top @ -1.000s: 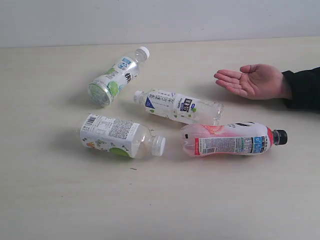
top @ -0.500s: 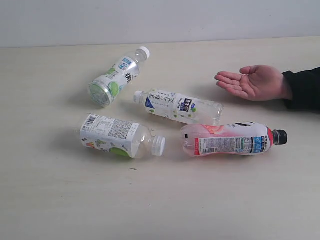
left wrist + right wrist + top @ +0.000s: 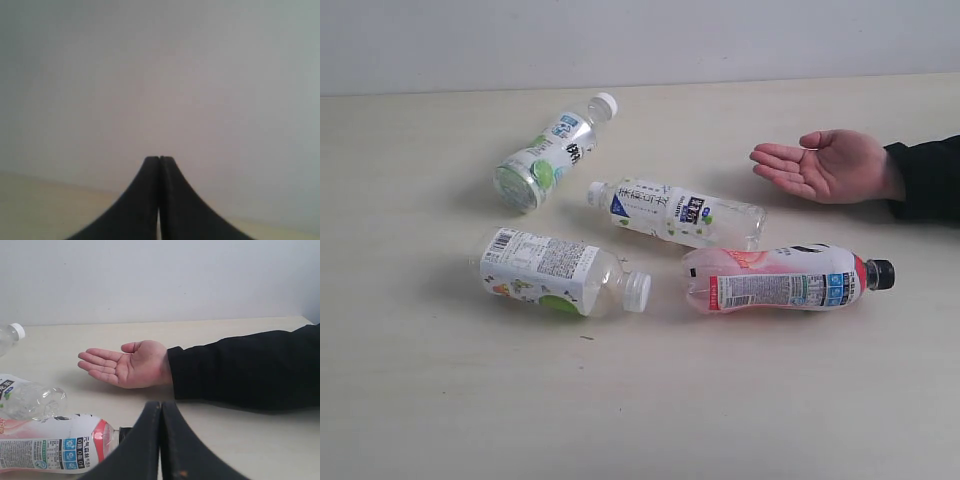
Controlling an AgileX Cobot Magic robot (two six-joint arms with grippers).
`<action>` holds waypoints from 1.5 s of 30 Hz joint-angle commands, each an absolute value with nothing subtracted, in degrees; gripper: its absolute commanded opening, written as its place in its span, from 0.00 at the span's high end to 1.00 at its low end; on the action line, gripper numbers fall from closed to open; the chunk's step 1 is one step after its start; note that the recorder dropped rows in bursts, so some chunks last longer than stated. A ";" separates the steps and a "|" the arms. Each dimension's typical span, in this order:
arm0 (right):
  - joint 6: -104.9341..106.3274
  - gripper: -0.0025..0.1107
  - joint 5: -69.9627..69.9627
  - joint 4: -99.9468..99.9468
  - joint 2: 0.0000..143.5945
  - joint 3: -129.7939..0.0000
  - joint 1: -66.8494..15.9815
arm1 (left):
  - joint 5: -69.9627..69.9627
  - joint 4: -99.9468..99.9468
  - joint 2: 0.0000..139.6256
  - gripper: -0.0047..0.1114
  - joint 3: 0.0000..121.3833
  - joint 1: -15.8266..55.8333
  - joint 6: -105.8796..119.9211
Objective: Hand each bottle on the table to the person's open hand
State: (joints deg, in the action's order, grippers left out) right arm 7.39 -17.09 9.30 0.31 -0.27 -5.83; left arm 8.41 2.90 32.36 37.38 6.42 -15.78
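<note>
Lying flat on the table [image 3: 430,410], all four bottles [image 3: 675,213] are grouped mid-table, so none is judged handed over. The hand [image 3: 830,165], far right, is held open and empty. The left gripper [image 3: 159,160] and right gripper [image 3: 161,405] are pressed closed on nothing.

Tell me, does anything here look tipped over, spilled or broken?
All four bottles lie on their sides, pointing different ways: the pink-red bottle and three white-capped bottles. No spill shows on the table.

There were three white-capped bottles [image 3: 548,152] [image 3: 675,213] [image 3: 555,273] and one black-capped bottle [image 3: 785,280]. One hand [image 3: 832,165] lay open.
</note>
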 commanded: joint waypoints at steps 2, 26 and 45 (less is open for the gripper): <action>7.38 0.98 -16.63 9.08 0.00 0.00 -5.38 | 30.32 2.61 50.11 0.96 49.72 6.22 -7.81; 7.38 0.98 -16.63 9.08 0.00 0.00 -5.38 | 69.96 -6.38 94.39 0.96 86.97 24.59 18.75; 7.34 0.98 -16.63 9.19 0.00 0.00 -5.38 | 69.96 3.32 105.32 0.80 86.69 34.56 67.75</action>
